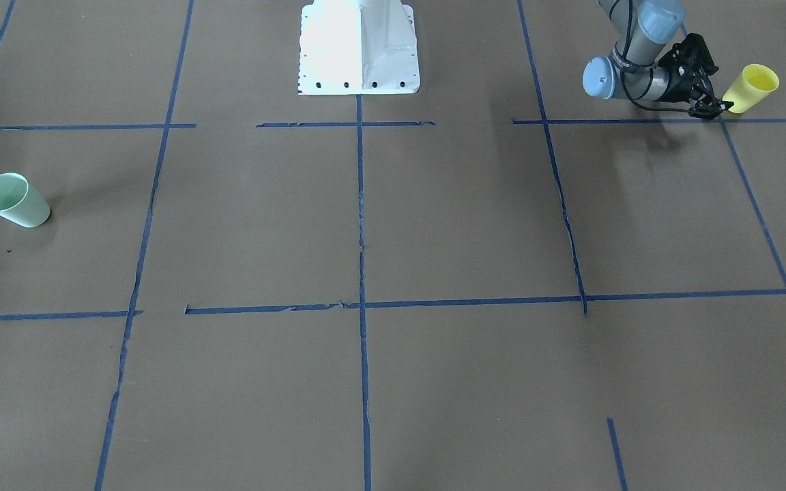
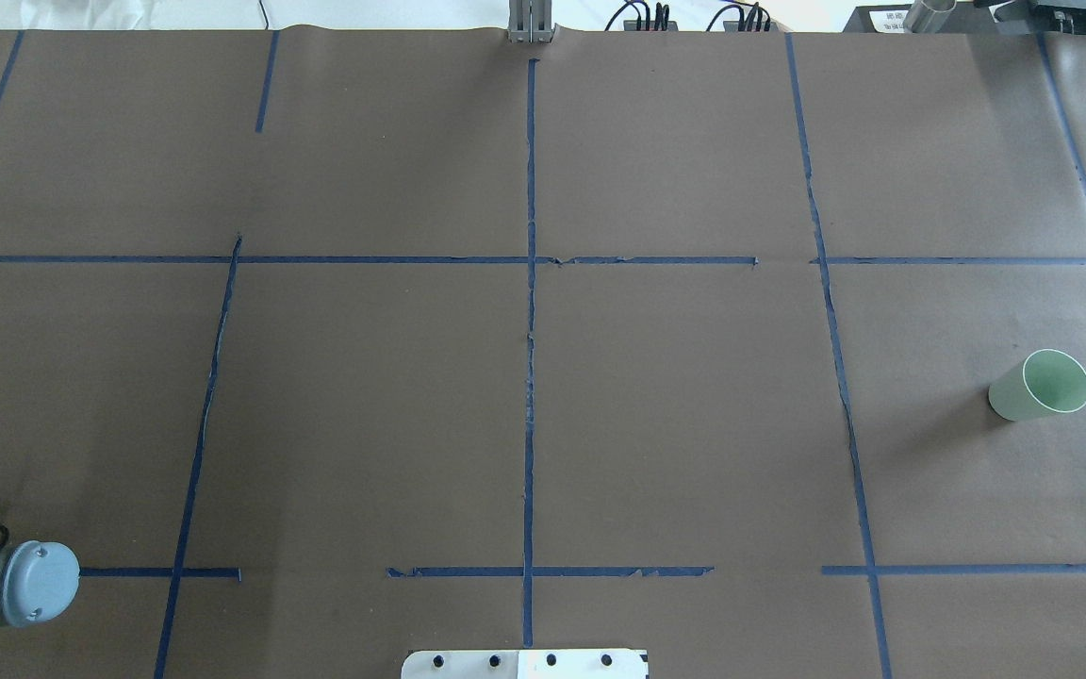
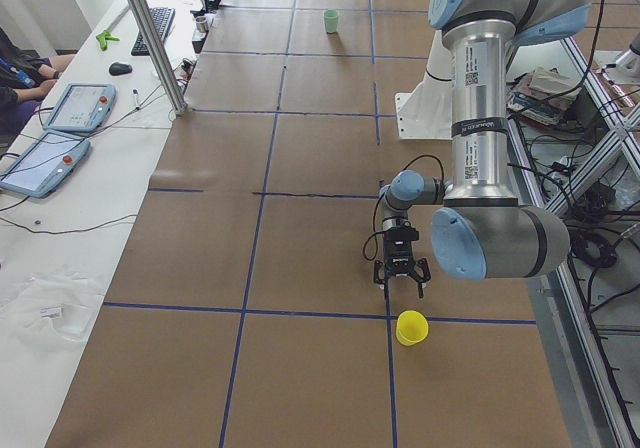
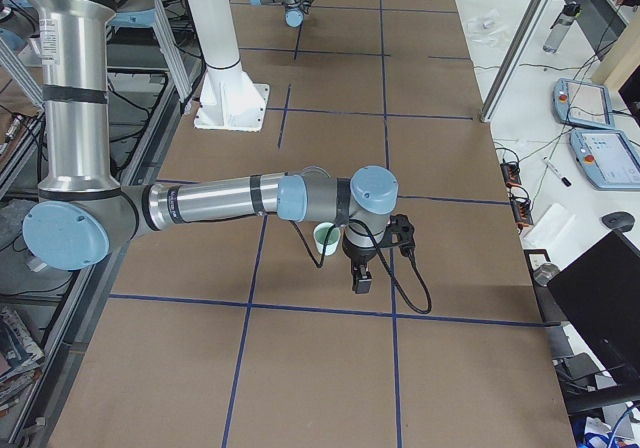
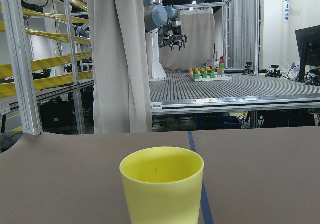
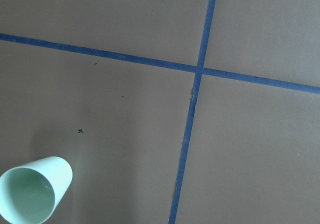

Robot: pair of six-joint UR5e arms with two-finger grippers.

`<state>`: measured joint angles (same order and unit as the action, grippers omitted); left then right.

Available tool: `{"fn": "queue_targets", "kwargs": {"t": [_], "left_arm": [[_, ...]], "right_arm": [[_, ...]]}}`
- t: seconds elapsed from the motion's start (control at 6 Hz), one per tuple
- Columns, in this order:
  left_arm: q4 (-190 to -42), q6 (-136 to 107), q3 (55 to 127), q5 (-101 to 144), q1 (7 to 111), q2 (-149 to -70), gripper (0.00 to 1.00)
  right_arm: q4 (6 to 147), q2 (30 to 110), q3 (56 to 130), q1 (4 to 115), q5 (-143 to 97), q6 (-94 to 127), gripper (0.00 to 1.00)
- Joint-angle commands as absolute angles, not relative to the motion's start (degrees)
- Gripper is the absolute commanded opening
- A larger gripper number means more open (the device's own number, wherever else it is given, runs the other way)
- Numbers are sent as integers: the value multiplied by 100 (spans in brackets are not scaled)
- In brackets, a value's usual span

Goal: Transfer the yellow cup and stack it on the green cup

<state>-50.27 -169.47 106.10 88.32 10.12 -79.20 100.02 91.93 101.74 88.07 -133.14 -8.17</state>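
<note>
The yellow cup [image 1: 751,87] stands upright on the brown table near the robot's left end; it also fills the lower middle of the left wrist view as the yellow cup [image 5: 162,184]. My left gripper [image 1: 715,108] hangs low right beside it, open, with nothing between its fingers, as the side view of the left gripper [image 3: 401,278] also shows. The green cup [image 1: 14,199] stands upright at the table's other end. My right gripper [image 4: 360,284] hovers next to the green cup [image 4: 326,236]; it is open.
Blue tape lines [image 2: 530,377] split the brown table into squares. The robot's white base [image 1: 359,48] sits at the table's edge. A side bench holds tablets [image 3: 45,158] and a keyboard, and a person sits at its far end.
</note>
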Motion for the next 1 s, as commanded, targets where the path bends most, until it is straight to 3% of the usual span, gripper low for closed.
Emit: {"fn": "queue_targets", "kwargs": {"t": [0.0,0.83], "left_arm": [[-5141,-16937,10582,8807,1020,-7840,100],[-5949,-17068,10073,8798,993,-7471,100]], "right_arm": [[10002,9193,10204,8807,-13298,-817,100],[10002,9185,10230,8807,-13315,-809,100]]}}
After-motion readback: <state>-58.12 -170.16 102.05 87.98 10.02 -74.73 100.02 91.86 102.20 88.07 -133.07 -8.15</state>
